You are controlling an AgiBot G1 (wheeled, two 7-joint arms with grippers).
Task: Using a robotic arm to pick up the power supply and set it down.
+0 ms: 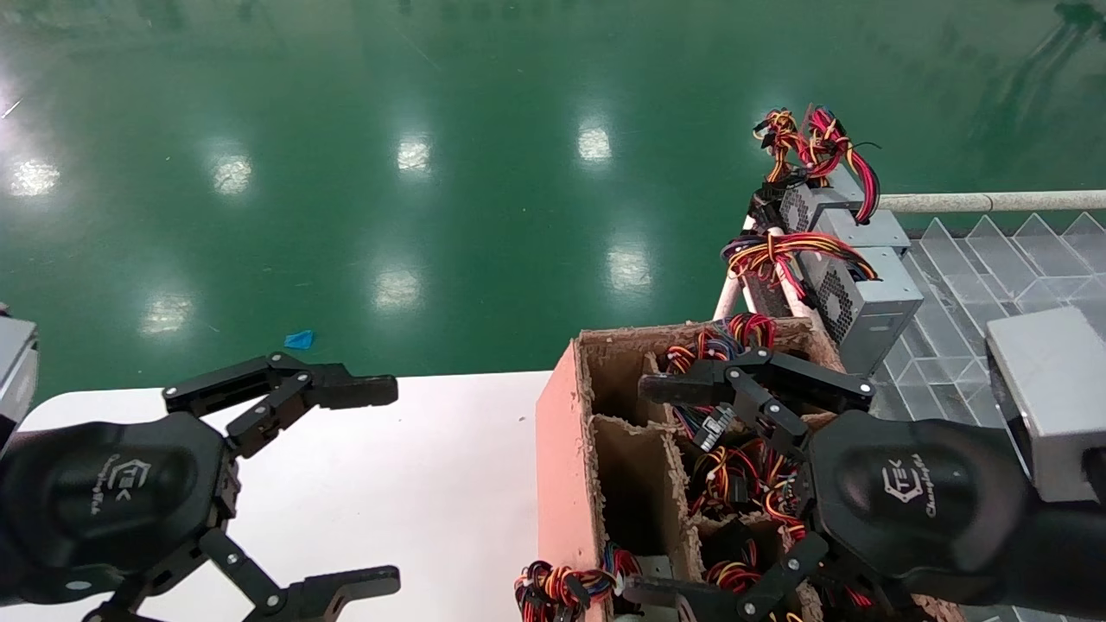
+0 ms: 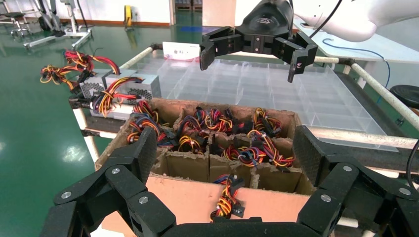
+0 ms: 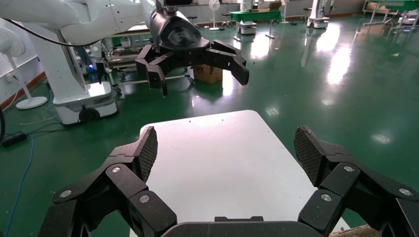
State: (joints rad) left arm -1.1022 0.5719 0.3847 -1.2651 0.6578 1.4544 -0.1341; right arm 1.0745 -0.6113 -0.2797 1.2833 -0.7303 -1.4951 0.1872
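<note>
Hovering above the cardboard box [image 1: 566, 449], the right gripper [image 1: 665, 488] has its fingers spread wide and holds nothing. This box is divided into compartments, and bundles of coloured wires [image 1: 734, 471] lie inside them, directly under the gripper. Beyond the far side of the box, on the corner of a rack of clear plastic trays [image 1: 994, 268], stands the power supply [image 1: 864, 298], a grey metal box with a perforated face and a loose fan of yellow, orange and red wires [image 1: 782, 250] coming out toward the box. A second grey unit [image 1: 816, 203] with a red cable on it stands just behind it. On the other side of the box, the left gripper [image 1: 350, 488] hangs over the white table [image 1: 415, 484], also spread wide and empty.
</note>
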